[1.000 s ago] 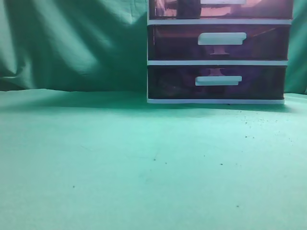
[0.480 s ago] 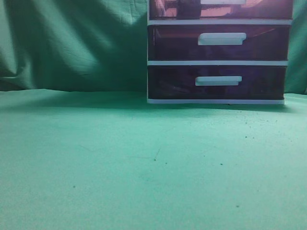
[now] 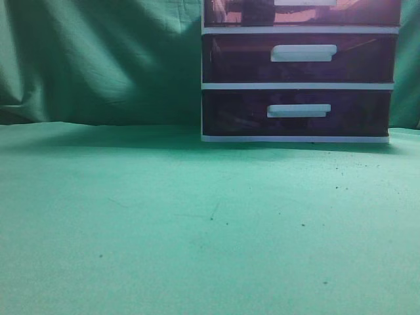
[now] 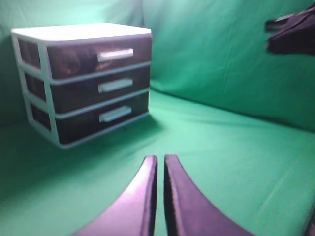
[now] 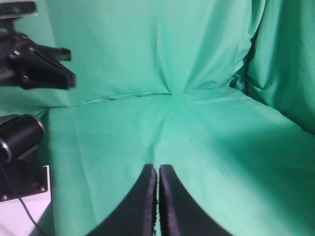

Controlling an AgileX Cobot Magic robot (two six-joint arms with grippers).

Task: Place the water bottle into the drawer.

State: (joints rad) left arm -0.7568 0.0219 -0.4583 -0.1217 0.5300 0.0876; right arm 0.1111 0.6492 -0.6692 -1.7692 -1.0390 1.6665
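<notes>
The drawer (image 3: pixel 354 13) is the top one of the white-framed unit, with a reddish-brown front and a white bar handle (image 3: pixel 305 2). A small dark blocky shape, the water bottle (image 3: pixel 258 12), shows behind its translucent front, left of the handle. In the left wrist view the drawer (image 4: pixel 98 53) sits flush with the two below it; I cannot make out the bottle there. My left gripper (image 4: pixel 160 158) is shut and empty, well away from the unit above the green cloth. My right gripper (image 5: pixel 157 168) is shut and empty over bare cloth. Neither gripper shows in the exterior view.
Two darker purple drawers (image 3: pixel 298 59) sit below the top one. Green cloth (image 3: pixel 197 216) covers the table and hangs behind as a backdrop. The other arm shows at the top right of the left wrist view (image 4: pixel 293 32) and at the left of the right wrist view (image 5: pixel 34 66).
A faint dark reflection under the handles of the two lower drawers has gone. The drawers and the dark shape have not moved.
</notes>
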